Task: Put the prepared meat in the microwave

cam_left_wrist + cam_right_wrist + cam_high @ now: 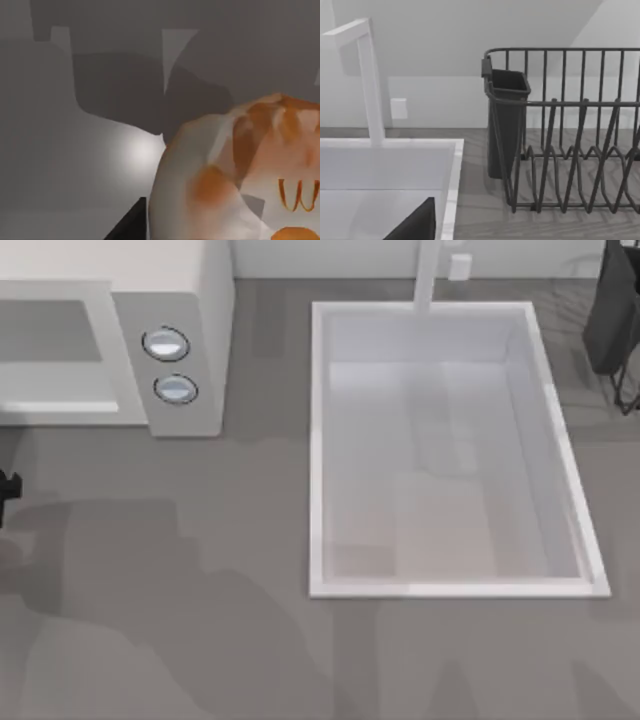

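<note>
Your left gripper (127,226) showed as a dark wedge close beside the prepared meat (235,175), and you could not tell how far it was open or whether it had hold of the piece. The meat sat right up against the wrist camera, a pale rounded mass with orange-brown patches, cut off at the picture's edge, so its long axis and heading could not be read. Under it lay a shadowed grey surface; whether that was table or cavity floor was unclear. From above, a dark part of your left arm (6,486) stood at the table's left edge, in front of the microwave (205,330) with its 2 knobs (166,344). Your right gripper (415,225), its opening unreadable, hung over the sink (451,165), near the dish rack (570,150)
</note>
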Action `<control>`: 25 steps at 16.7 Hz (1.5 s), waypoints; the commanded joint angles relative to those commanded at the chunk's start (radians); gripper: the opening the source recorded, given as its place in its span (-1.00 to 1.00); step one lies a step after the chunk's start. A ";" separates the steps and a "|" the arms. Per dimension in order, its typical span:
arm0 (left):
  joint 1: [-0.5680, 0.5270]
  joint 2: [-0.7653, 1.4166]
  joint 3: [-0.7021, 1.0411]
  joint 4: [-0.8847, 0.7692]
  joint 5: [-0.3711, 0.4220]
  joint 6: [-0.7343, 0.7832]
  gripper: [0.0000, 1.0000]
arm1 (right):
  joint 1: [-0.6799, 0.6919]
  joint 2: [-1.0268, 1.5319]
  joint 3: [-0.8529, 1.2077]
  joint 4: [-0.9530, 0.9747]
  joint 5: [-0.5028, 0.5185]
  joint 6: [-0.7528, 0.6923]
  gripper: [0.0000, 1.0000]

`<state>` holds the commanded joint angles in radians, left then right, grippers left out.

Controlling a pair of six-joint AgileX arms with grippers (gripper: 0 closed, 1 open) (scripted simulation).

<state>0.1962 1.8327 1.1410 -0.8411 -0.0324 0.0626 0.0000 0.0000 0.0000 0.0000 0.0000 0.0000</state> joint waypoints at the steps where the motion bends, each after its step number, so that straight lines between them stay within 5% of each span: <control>1: -0.003 -0.026 0.007 -0.017 -0.006 -0.003 -1.00 | 0.000 0.000 0.000 0.000 0.000 0.000 1.00; 14: 0.048 -0.045 0.227 -0.299 0.034 0.008 -1.00 | 0.000 0.000 0.000 0.000 0.000 0.000 1.00; 20: 0.048 -0.043 0.222 -0.286 0.033 0.010 -1.00 | 0.000 0.000 0.000 0.000 0.000 0.000 1.00; 25: 0.049 0.001 0.182 -0.075 0.065 0.016 -1.00 | 0.000 0.000 0.000 0.000 0.000 0.000 1.00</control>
<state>0.2455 1.8336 1.3226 -0.9160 0.0322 0.0783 0.0000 0.0000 0.0000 0.0000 0.0000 0.0000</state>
